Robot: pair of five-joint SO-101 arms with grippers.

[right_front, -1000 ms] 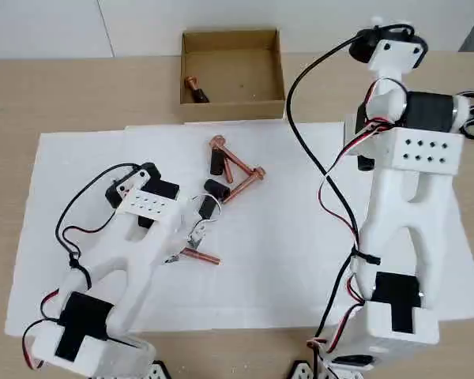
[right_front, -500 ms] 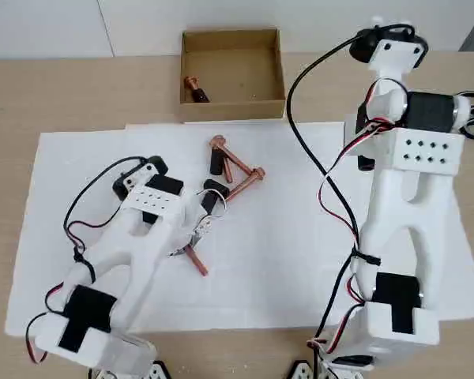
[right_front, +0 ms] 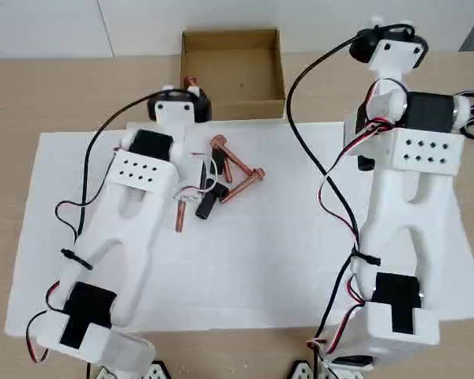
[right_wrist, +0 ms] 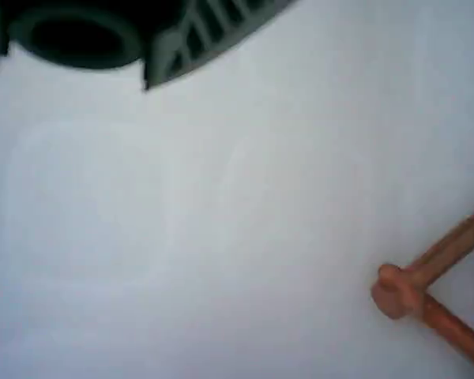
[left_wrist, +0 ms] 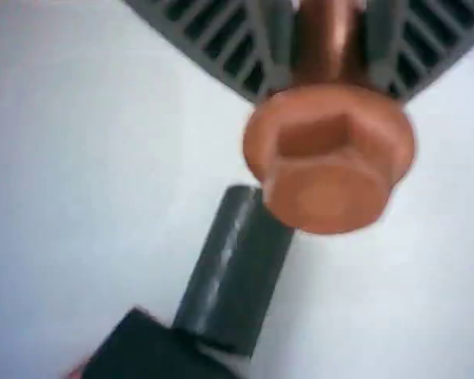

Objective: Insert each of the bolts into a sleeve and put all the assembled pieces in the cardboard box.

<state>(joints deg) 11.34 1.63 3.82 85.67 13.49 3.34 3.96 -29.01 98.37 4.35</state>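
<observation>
My left gripper point(left_wrist: 329, 35) clenches a copper bolt point(left_wrist: 328, 158) by its shank, near a black sleeve point(left_wrist: 233, 268) lying on the white sheet point(right_front: 284, 268). I judge this eases insertion. The cardboard box point(right_front: 231, 34) sits beyond.

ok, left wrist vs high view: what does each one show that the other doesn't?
Left wrist adds: the hex head of the held bolt face-on, its shank clamped between the ribbed jaws. High view adds: the cardboard box, loose bolts and the right arm. Both: that bolt and a black sleeve lying near it on the white sheet.
</observation>
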